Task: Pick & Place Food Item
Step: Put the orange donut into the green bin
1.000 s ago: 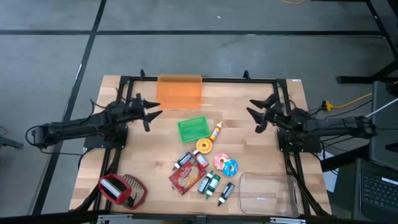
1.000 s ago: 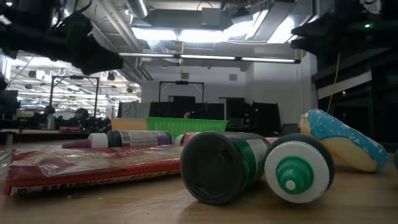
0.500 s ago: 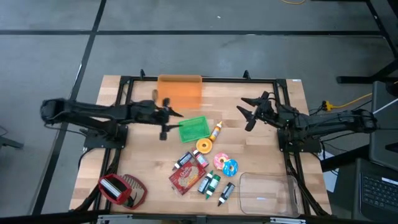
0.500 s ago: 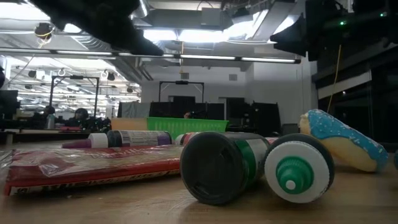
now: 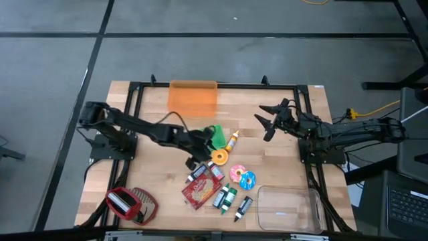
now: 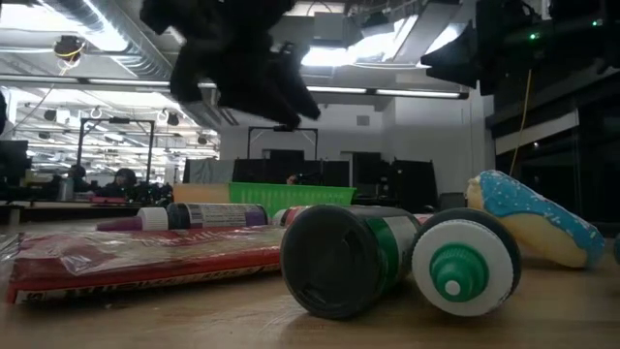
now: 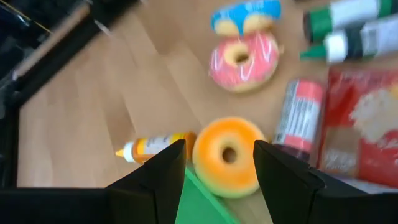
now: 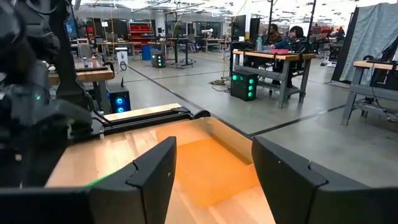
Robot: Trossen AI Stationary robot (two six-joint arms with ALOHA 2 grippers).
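An orange donut [image 5: 219,157] lies flat on the wooden table, beside a green tray [image 5: 217,136] and a small orange bottle [image 5: 233,140]. A pink donut [image 5: 237,173] and a blue donut [image 5: 248,180] lie nearer the front. My left gripper [image 5: 202,156] hangs open, slanting down over the orange donut [image 7: 227,157], a finger on either side of it in the left wrist view, touching nothing. My right gripper [image 5: 266,122] is open and level above the table's right part, with nothing between its fingers [image 8: 155,177].
An orange bin [image 5: 193,98] stands at the far edge and a clear container [image 5: 287,209] at the near right. A red packet [image 5: 201,187], a red tube [image 7: 300,112] and green markers [image 5: 226,197] lie near the donuts. A red basket [image 5: 130,204] sits at the near left.
My left gripper has swung from the table's left side toward the centre, past the green tray to above the orange donut, rolling and tipping downward as it went; it stays open. My right gripper has shifted a little toward the centre, then kept still.
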